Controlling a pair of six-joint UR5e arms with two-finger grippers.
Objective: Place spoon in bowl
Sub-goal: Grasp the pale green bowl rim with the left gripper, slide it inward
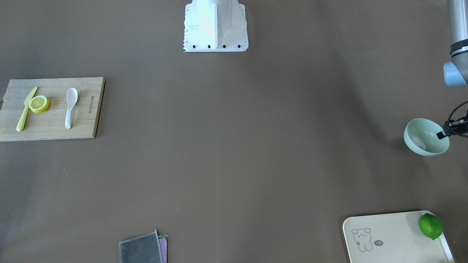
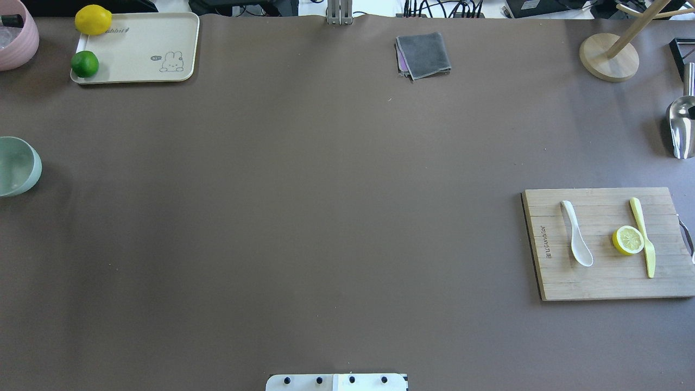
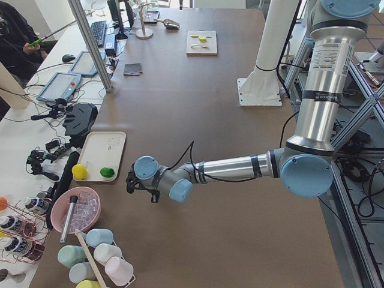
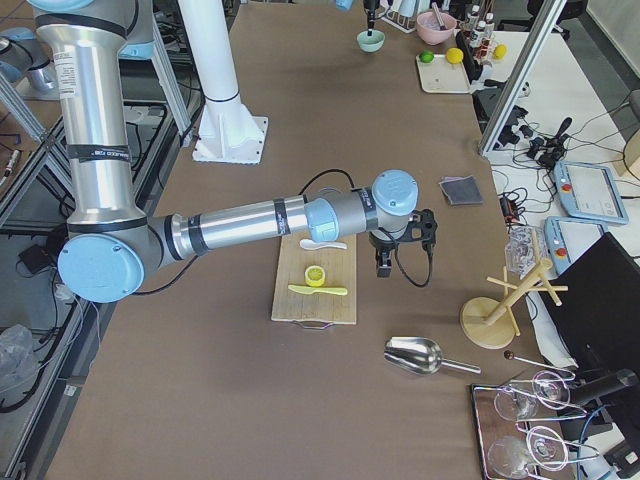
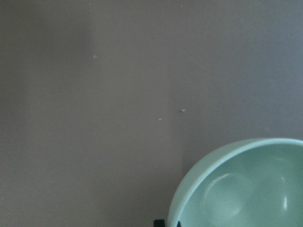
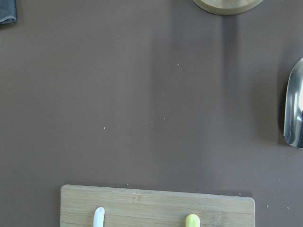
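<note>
and there was the spoon [image 1: 70,106], flat on the wooden cutting board [image 1: 51,128] at the robot's right end of the brown table [image 1: 234,146], scoop toward the robot's base. a lemon slice [image 1: 39,103] sat between it and the yellow knife [image 1: 25,109], tight against the knife and clear of the spoon. the bowl [image 1: 424,140] was well apart, at the opposite end, with the left gripper [image 1: 441,134] right at its rim (pinching or not, i couldn't tell). the right gripper [image 4: 384,262] hung just beside the board, and its finger spread couldn't be judged either.
</note>
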